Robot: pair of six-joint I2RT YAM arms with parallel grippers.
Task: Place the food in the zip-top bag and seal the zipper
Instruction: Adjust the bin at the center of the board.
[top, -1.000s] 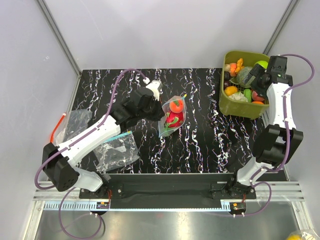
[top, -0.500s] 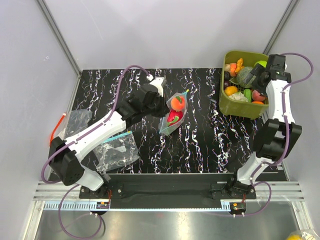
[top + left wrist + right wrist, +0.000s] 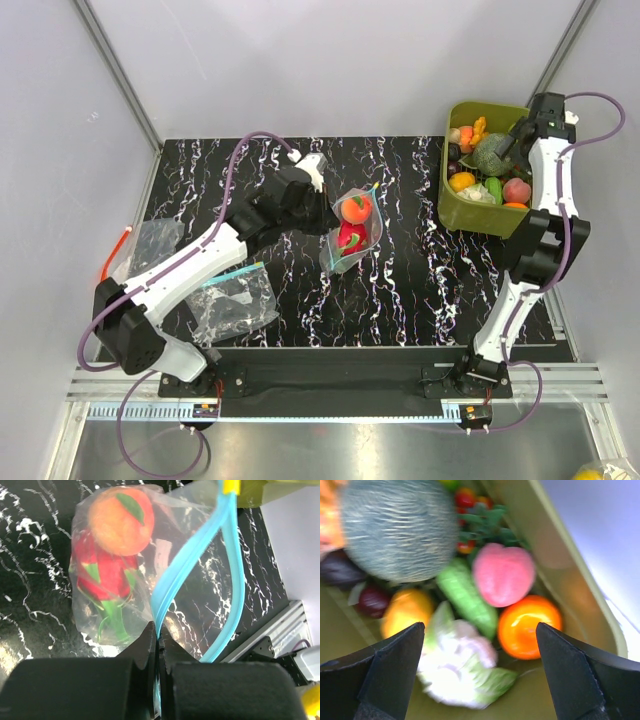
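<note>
Looking from above, I see the left gripper (image 3: 322,205) closed on one edge of the zip-top bag (image 3: 366,240), holding it up over the middle of the table (image 3: 420,290). An orange fruit (image 3: 352,208) and a red dragon fruit are already inside. Compared with a second ago, the bag is raised a little and turned, so its mouth points more toward the olive-green tub (image 3: 470,215) at the far right. The right arm has also stretched farther, and the right gripper (image 3: 512,143) now hangs over the far side of the tub, above the rest of the food (image 3: 480,175). I think one arm presents the bag while the other goes for the next piece.

From the left wrist, the two black fingers are pressed together on the blue-green zipper (image 3: 192,550), at one end of the strip. Beyond them the two sides of the strip go apart, so the mouth stands open and nothing is sealed yet. The orange fruit sits above the red dragon fruit behind the clear plastic.

From the right wrist, the picture is a bit blurred. The fingers stand wide apart and hold nothing. Between them, down in the tub, lie a pink peach (image 3: 502,575), a glossy orange (image 3: 530,627) and a green melon (image 3: 395,527), among others. I cannot tell which one it aims at. Several pieces are still outside the bag, so the sealing looks far off.
</note>
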